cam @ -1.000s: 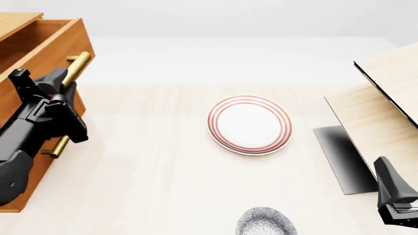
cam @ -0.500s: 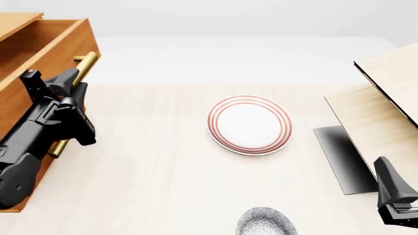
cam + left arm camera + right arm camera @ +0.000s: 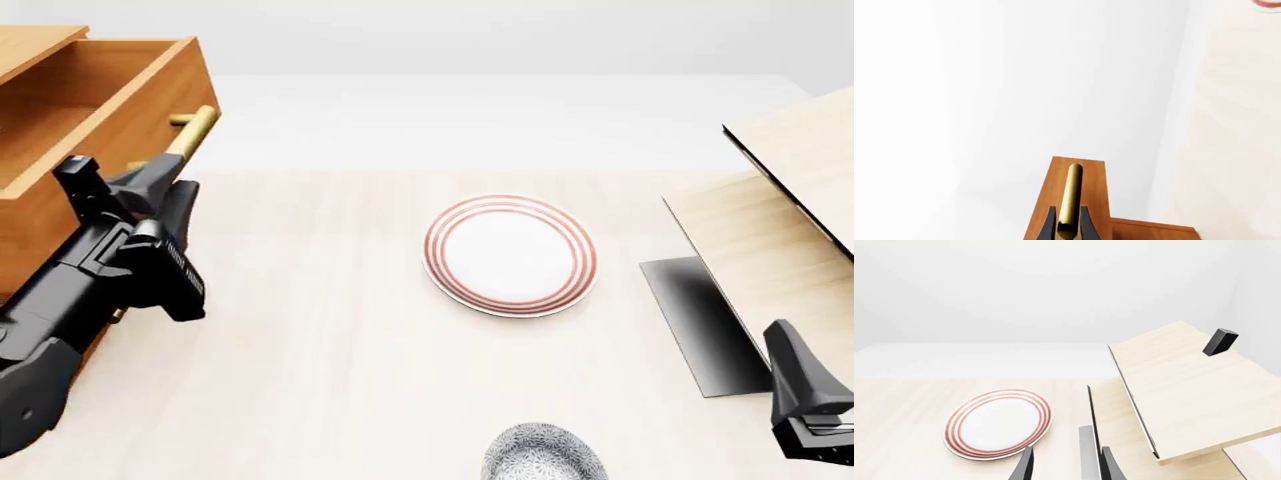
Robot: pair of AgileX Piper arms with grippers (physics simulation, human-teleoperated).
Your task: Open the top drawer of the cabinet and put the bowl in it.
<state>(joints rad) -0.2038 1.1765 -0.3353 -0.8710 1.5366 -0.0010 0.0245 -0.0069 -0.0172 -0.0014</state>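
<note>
The orange-brown cabinet (image 3: 24, 44) stands at the far left. Its top drawer (image 3: 128, 108) is pulled partly out, and its box shows no contents. My left gripper (image 3: 170, 172) is shut on the drawer's brass bar handle (image 3: 194, 126). The left wrist view shows the handle (image 3: 1070, 195) between the two dark fingers (image 3: 1049, 226). The speckled blue-grey bowl (image 3: 541, 455) sits at the near table edge, cut off by the frame. My right gripper (image 3: 1066, 469) is open and empty at the near right (image 3: 807, 415), right of the bowl and apart from it.
A flat white plate with red rings (image 3: 510, 254) lies mid-table, also in the right wrist view (image 3: 997, 422). A pale light-wood unit (image 3: 781, 215) with tilted panels stands at the right, with a small black block (image 3: 1221, 341) on it. The two lower drawers are hidden behind my left arm.
My left gripper has moved right and toward the near side with the handle in it, and the top drawer has slid farther out. The right arm has not moved.
</note>
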